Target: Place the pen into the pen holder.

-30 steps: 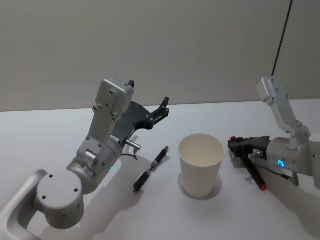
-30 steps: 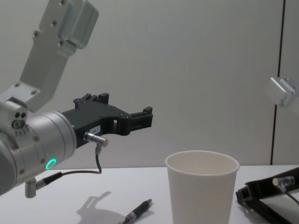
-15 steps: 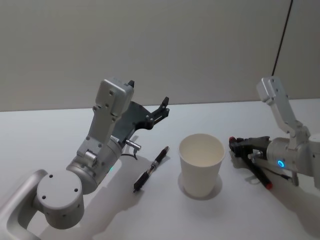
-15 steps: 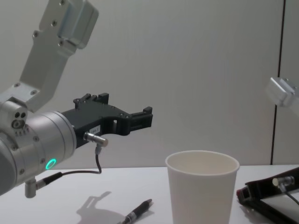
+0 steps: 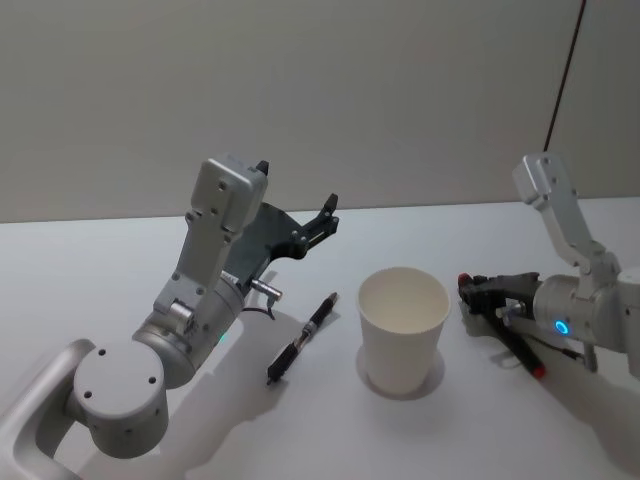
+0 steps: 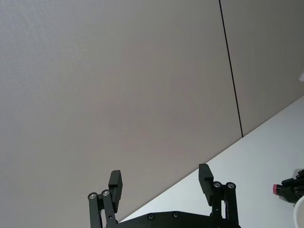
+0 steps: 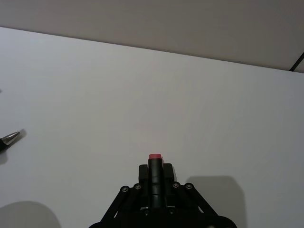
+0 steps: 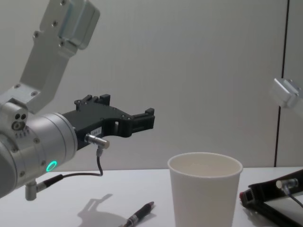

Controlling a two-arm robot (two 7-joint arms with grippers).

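The red-tipped pen was black and slim, with a red end poking out just past the fingertips in the right wrist view. The right hand was clenched on it, low over the white desk, to the right of the pen holder and apart from it. Whether the pen's rear end touched the desk could not be told. The pen holder, a plain white paper cup with a rolled rim, stood upright near the middle of the desk, its open mouth showing bare white inside. A second pen, dark with a silver tip, lay slanted on the desk just left of the cup. The left hand hung raised above the desk on the left, fingers spread and grasping nothing.
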